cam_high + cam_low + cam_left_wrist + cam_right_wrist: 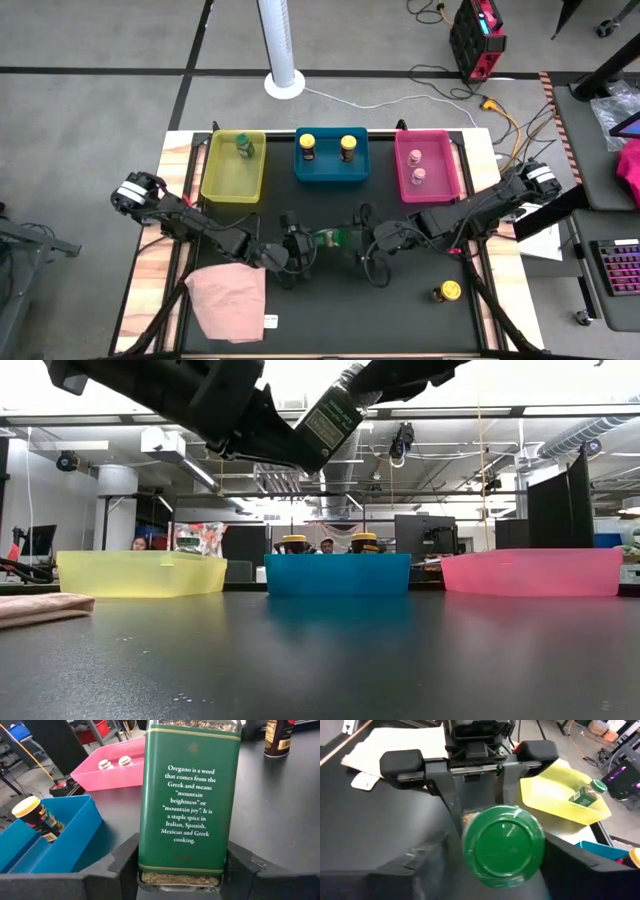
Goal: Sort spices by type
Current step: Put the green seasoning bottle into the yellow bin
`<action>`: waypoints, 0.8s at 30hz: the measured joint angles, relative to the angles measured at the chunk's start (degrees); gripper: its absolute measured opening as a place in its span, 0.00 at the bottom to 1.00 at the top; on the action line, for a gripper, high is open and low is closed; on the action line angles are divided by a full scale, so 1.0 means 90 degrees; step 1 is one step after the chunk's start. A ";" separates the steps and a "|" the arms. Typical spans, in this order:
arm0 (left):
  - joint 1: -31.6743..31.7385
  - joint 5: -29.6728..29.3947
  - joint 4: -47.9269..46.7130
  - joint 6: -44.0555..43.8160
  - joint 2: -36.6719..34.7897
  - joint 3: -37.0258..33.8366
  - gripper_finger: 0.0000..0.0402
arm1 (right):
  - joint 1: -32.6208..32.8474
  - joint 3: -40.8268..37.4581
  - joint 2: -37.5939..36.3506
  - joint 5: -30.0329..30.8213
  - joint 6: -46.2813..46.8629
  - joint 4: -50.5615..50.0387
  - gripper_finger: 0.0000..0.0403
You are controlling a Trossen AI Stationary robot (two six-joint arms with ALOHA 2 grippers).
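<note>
I count seven spice jars: two green-lidded, one in the yellow bin (234, 166) and one held between my two grippers (328, 238); three yellow-lidded, two in the blue bin (331, 157) and one loose on the table (447, 291); two white-lidded in the pink bin (426, 164). Three bins, one pink cloth (231, 300).

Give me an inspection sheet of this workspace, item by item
Surface: black mat on a wooden table.
Job's things: green-lidded oregano jar held in the air mid-table; another in the yellow bin; two yellow-lidded jars in the blue bin; two white-lidded in the pink bin; one yellow-lidded jar loose.
Clutter: pink cloth.
Grippers: left tool and right tool both grip the oregano jar.
Cables: orange and white cables behind the table.
Surroundings: white pole base, workbenches.
</note>
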 joint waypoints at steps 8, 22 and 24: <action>-0.0318 -0.0153 0.1382 0.0326 0.0000 -0.0443 0.44 | 0.0155 -0.0093 -0.0492 -0.0015 0.0297 -0.0057 0.82; -0.0643 0.0636 0.5318 0.1658 -0.0005 -0.1617 0.44 | 0.0216 -0.2438 -0.0286 -0.1327 -0.0143 0.5528 0.71; -0.0636 0.0641 0.5201 0.1733 0.0002 -0.1489 0.44 | 0.0197 -0.2412 0.0006 -0.1325 -0.0267 0.5878 0.71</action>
